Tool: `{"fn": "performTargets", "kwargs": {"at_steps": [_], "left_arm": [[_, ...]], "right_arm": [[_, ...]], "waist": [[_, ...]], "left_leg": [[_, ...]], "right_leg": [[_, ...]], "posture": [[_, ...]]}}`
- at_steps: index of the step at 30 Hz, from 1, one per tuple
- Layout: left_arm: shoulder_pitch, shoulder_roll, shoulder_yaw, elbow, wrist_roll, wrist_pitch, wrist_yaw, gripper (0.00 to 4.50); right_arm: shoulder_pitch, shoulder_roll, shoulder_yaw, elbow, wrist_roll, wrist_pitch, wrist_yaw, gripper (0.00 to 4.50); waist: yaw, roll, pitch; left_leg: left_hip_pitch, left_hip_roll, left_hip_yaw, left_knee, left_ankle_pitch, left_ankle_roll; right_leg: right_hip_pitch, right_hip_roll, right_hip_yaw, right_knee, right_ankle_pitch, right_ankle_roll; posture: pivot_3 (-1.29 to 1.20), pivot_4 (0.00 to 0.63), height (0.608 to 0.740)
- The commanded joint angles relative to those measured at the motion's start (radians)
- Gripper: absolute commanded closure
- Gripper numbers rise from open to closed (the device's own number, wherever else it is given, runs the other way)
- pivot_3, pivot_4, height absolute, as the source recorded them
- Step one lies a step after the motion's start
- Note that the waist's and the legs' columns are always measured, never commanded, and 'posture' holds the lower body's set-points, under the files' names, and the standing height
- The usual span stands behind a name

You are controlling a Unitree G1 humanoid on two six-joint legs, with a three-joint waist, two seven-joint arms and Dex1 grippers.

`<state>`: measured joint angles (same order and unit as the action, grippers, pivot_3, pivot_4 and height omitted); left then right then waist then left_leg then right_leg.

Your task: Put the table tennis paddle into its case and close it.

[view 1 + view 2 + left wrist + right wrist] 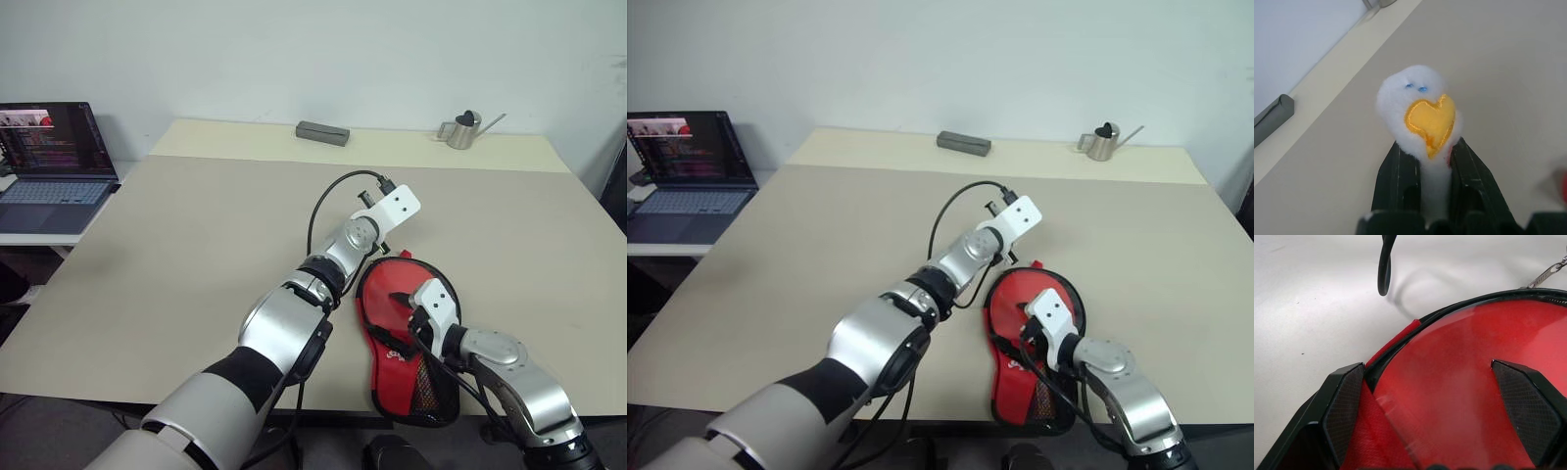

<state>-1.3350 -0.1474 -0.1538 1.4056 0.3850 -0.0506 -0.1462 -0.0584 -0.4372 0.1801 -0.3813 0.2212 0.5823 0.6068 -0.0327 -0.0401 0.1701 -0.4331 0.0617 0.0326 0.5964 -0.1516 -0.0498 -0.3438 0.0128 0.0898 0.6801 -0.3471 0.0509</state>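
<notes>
Table tennis paddle [1459, 396] is lying inside the case [407, 377] near the table's [196, 255] front edge, case not zipped yet. Right gripper [1442, 406] is hovering wide open over the paddle face, holding nothing. Left gripper [1425, 161] is pinching a white plush charm [1422, 110], probably the zipper pull, for closing.

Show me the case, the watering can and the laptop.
case [392, 328]: left eye view, on its red face.
watering can [462, 132]: left eye view, on its metal body.
laptop [54, 137]: left eye view, on its lit screen.
</notes>
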Motion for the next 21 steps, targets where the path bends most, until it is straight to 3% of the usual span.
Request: {"fn": "performTargets", "kwargs": {"at_steps": [1,7,13,21], "left_arm": [[-0.044,-0.038,0.018,-0.026,-0.015,-0.010,-0.022,4.21],[0.015,-0.095,-0.027,-0.024,0.007,-0.020,-0.157,4.21],[0.019,-0.099,-0.034,-0.027,0.002,-0.021,-0.167,4.21],[0.013,-0.115,-0.018,-0.031,-0.022,-0.039,-0.218,1.58]], "right_arm": [[0.069,-0.008,0.057,0.065,0.004,0.099,0.004,0.00],[0.059,0.001,0.058,0.072,0.001,0.101,-0.002,0.00],[0.050,0.007,0.060,0.081,-0.001,0.097,-0.001,0.00],[0.029,0.015,0.065,0.104,-0.004,0.090,0.003,0.00]], "waist": [[0.000,0.000,0.000],[0.000,0.000,0.000],[-0.001,0.000,-0.001],[-0.004,0.000,-0.001]], "left_leg": [[0.000,0.000,0.000,0.000,0.000,0.000],[0.000,0.000,0.000,0.000,0.000,0.000],[0.000,0.000,0.000,0.000,0.000,0.000],[0.000,0.000,0.000,0.000,0.000,0.000]], "right_leg": [[0.000,0.000,0.000,0.000,0.000,0.000],[0.000,0.000,0.000,0.000,0.000,0.000],[0.000,0.000,0.000,0.000,0.000,0.000],[0.000,0.000,0.000,0.001,0.000,0.000]], "posture": [[0.00,0.150,0.740],[0.00,0.150,0.740],[0.00,0.150,0.740],[0.00,0.150,0.740]]}}
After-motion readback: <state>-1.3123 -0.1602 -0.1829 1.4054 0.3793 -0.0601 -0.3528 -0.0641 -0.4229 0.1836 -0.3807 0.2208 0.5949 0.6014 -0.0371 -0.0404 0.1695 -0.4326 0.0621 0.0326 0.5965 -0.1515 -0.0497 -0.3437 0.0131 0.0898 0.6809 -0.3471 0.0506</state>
